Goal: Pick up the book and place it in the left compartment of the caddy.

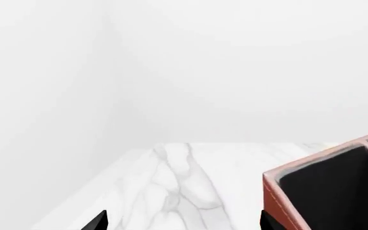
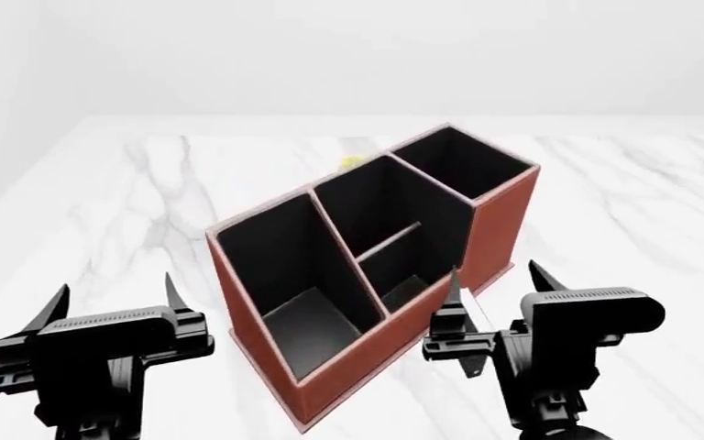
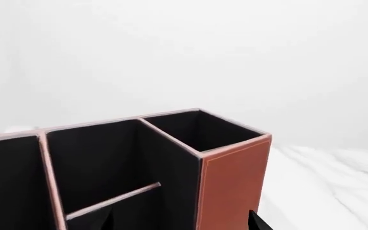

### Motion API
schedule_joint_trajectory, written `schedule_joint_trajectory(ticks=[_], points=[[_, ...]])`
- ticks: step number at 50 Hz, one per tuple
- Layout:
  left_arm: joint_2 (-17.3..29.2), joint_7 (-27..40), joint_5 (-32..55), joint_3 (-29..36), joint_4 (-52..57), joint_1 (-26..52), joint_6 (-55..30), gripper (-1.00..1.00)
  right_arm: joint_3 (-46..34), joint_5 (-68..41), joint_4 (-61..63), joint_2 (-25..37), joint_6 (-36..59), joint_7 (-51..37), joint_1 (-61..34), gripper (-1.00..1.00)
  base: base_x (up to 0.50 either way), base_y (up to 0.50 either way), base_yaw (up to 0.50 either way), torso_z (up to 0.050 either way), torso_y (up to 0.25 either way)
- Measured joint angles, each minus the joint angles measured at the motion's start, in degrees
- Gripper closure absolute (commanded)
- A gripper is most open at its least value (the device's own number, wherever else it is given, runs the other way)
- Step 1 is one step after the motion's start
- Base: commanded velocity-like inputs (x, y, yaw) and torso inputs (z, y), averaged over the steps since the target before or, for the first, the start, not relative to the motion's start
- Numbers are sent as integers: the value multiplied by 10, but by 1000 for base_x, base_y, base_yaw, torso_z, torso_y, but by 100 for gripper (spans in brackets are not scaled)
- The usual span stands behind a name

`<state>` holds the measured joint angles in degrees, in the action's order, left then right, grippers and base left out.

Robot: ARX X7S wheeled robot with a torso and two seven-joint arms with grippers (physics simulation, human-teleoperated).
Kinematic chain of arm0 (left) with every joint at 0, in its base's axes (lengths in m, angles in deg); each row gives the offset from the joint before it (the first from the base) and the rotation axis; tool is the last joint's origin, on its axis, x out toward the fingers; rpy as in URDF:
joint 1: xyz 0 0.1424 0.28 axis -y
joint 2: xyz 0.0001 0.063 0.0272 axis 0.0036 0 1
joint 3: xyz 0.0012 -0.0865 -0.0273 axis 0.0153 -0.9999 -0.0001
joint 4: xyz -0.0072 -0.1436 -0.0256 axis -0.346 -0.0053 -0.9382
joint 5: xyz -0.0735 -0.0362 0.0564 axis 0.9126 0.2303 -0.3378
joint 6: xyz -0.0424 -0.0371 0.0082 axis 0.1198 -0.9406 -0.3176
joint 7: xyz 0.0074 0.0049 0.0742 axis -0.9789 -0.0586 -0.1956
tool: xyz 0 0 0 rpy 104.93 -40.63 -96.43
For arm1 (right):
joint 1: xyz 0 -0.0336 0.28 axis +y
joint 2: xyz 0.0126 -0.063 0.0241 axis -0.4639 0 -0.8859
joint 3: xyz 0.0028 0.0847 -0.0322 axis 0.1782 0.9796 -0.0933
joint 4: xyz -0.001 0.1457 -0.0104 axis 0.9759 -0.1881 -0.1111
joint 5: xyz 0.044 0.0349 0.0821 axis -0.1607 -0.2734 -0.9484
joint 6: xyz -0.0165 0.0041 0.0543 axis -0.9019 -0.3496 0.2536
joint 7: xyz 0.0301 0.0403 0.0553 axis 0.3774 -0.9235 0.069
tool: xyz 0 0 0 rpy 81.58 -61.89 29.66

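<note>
The caddy (image 2: 499, 229) is a reddish-brown box with black lining that stands slantwise on the marble table (image 2: 645, 202). Its left compartment (image 2: 281, 266) is the long bay nearest my left arm, and it looks empty. The book is partly in view in the head view, mostly hidden behind my right gripper. My left gripper (image 2: 114, 293) hovers open just left of the caddy's near corner, with nothing between its fingers. My right gripper (image 2: 495, 275) is open beside the caddy's right wall, near the tall square section. The left wrist view shows the left gripper (image 1: 184, 223) above bare marble beside the caddy (image 1: 277, 201). The right wrist view shows the right gripper (image 3: 180, 224) facing the caddy (image 3: 235, 177).
A small yellow object (image 2: 349, 162) peeks out behind the caddy's far side. The table's far edge (image 2: 327, 119) meets a plain white wall. The table's left edge (image 1: 101, 172) runs close to my left gripper.
</note>
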<state>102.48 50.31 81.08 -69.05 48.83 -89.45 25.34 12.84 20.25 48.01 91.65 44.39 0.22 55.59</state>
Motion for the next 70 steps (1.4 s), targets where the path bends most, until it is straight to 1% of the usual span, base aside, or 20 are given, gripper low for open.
schedule_joint_trajectory(ticks=[3,7,10,13,18,21,25,30,33,40,50,70], points=[[1,1,1,0,2,0,-2,-100,12,-24,25,4,70,0,-25,-100,0,0,0,0,0],[2,2,3,-1,5,0,-4,-100,35,-71,70,16,198,-7,-85,-100,0,0,0,0,0],[3,3,4,-1,6,1,-5,-100,62,-159,71,45,283,-71,-147,-100,0,0,0,0,0],[4,4,4,-1,7,1,-5,-100,66,-289,41,85,343,-178,-214,-100,0,0,0,0,0],[5,6,5,-1,8,0,-5,-100,52,-543,-31,145,397,-331,-311,-100,0,0,0,0,0],[6,7,6,-1,9,0,-6,-100,38,-656,-71,173,418,-393,-352,-100,0,0,0,0,0],[6,8,7,-1,8,-1,-5,-100,19,-760,-118,202,441,-446,-389,-100,0,0,0,0,0],[7,9,8,-1,8,-1,-4,-100,2,-836,-159,225,462,-477,-417,-100,0,0,0,0,0],[7,10,9,-1,7,-2,-4,-100,-11,-848,-185,234,464,-473,-425,-100,0,0,0,0,0],[8,13,10,-1,5,-3,-2,-100,-58,-780,-247,248,440,-390,-419,-100,0,0,0,0,0],[9,16,12,0,3,-4,1,-100,-91,-733,-289,258,419,-332,-415,-100,0,0,0,0,0],[13,21,16,0,1,-4,3,-100,-151,-648,-359,235,373,-244,-420,-100,0,0,0,0,0]])
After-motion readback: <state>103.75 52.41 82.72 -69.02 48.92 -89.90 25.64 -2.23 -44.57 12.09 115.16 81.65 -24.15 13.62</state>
